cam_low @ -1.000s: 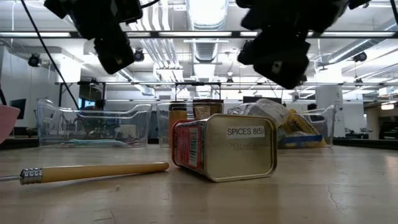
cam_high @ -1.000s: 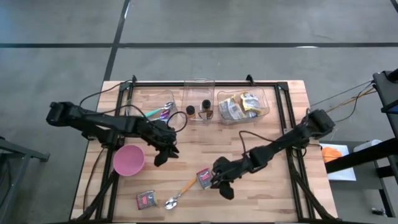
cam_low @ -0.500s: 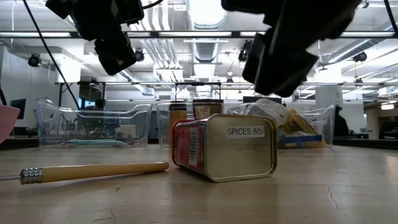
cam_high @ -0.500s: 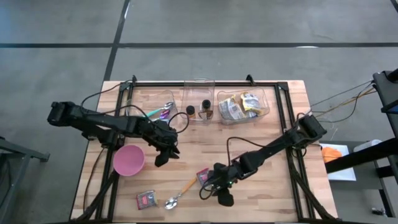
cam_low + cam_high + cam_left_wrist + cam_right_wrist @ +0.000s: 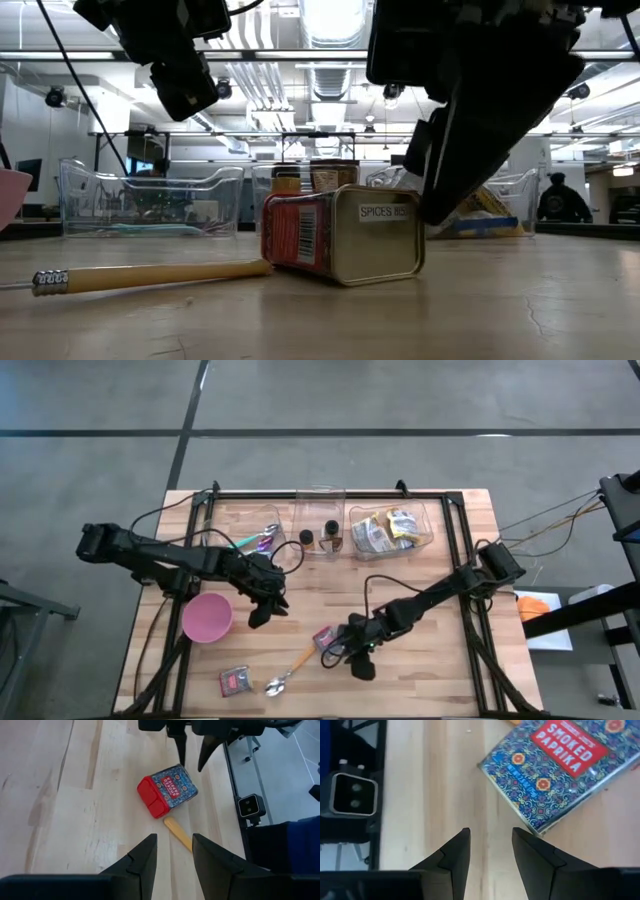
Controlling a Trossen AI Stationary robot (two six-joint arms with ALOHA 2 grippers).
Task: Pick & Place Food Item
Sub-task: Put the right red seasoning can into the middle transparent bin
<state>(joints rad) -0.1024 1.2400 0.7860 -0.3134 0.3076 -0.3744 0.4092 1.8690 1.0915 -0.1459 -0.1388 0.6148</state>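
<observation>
- Spoon (image 5: 290, 670) lies closest to me at the near edge of my table (image 5: 470, 510), with its wooden handle (image 5: 150, 276) pointing up toward the tin.
- Beside the spoon's bowl I see a second small spice tin (image 5: 235, 679) lying flat.
- Just past that is the paprika tin (image 5: 328, 642), the food thing I am after. It lies on its side on the wood, red cap (image 5: 152, 803) at one end, and the handle tip sits right by it.
- My right gripper (image 5: 352, 651) is low over the table, just beside the tin. Its two fingers (image 5: 455, 855) stand a little apart with nothing between them. The tin's corner is close in front of the tips, but I cannot tell if they touch it.
- Farther in, on the left side, I see a pink bowl (image 5: 207, 616) standing by itself.
- My left gripper (image 5: 262, 600) hangs in the air just next to that bowl. Its fingers (image 5: 142, 860) are a little apart too, and they grip nothing.
- At the far side stand three clear bins in a row. The left bin (image 5: 262, 512) has cutlery (image 5: 258, 538) in it, the middle bin (image 5: 320, 495) has small jars (image 5: 318, 538), and the right bin (image 5: 425, 515) has food packets (image 5: 385, 530).
- Way off in the room behind, a person (image 5: 558, 200) stands.
</observation>
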